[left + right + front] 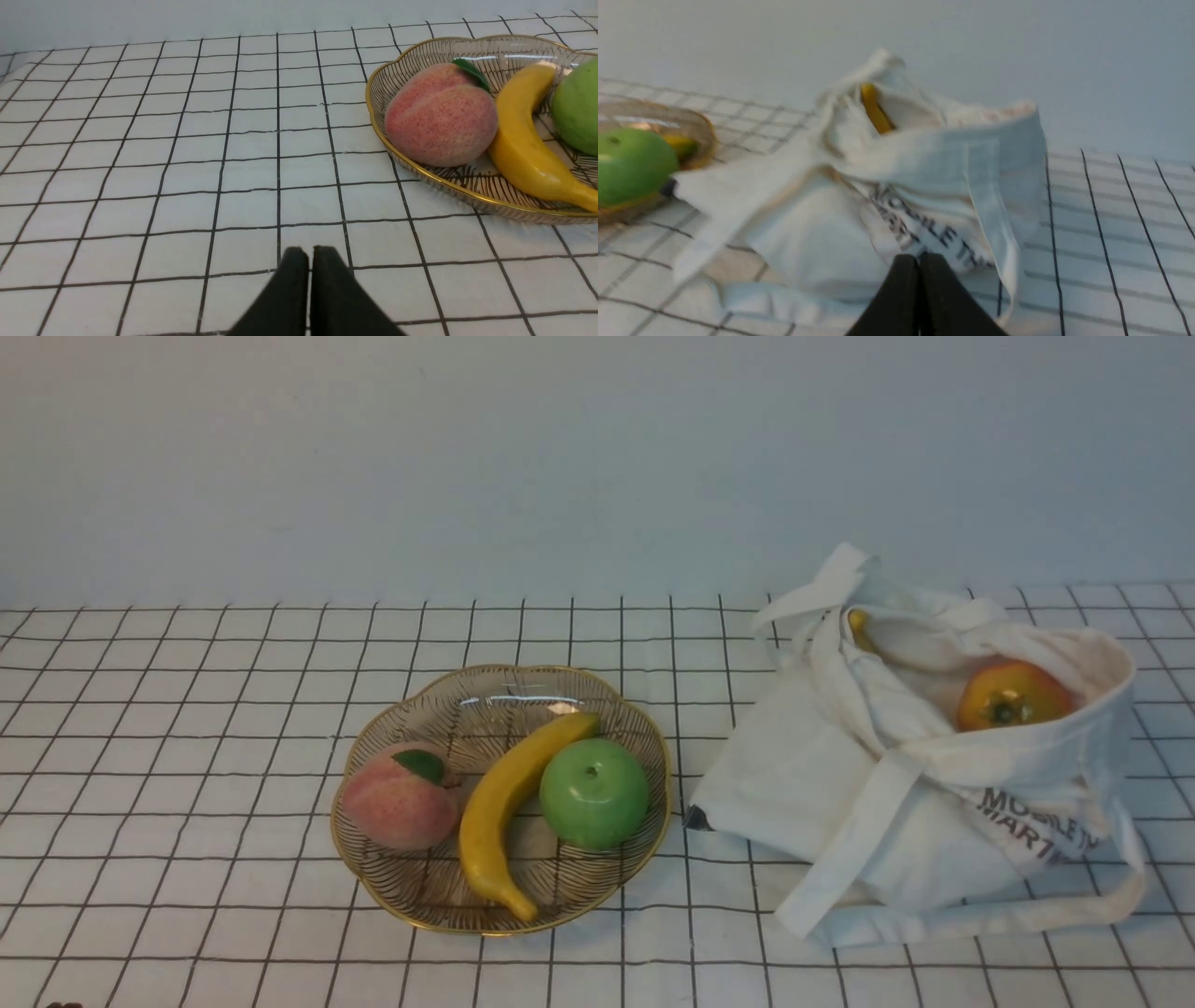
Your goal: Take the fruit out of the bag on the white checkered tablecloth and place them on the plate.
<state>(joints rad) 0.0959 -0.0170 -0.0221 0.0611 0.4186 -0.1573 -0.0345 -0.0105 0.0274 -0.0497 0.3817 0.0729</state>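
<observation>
Across the whole front view spreads one white checkered tablecloth point(187, 784), covering the bench. At right of that frame slumps one cream cloth bag point(896, 803) with dark lettering, its mouth gaping toward the upper right. Left of it, at lower centre and just beside the bag's corner, sits one plate point(504, 686), clear with a gold scalloped rim. Three fruits lie on the plate: one yellow banana point(509, 803) in the middle, one green apple point(594, 792) at its right, one pink peach point(400, 798) with a green leaf at its left. Two more fruits show inside the bag: one orange-red round fruit point(1010, 694) with a dark calyx, and one small yellow piece point(859, 630) peeking at the upper left of the opening. Left fingers point(309, 261) are pressed together with nothing between them, above bare cloth. Right fingers point(919, 266) are likewise clenched and empty, in front of the bag.
</observation>
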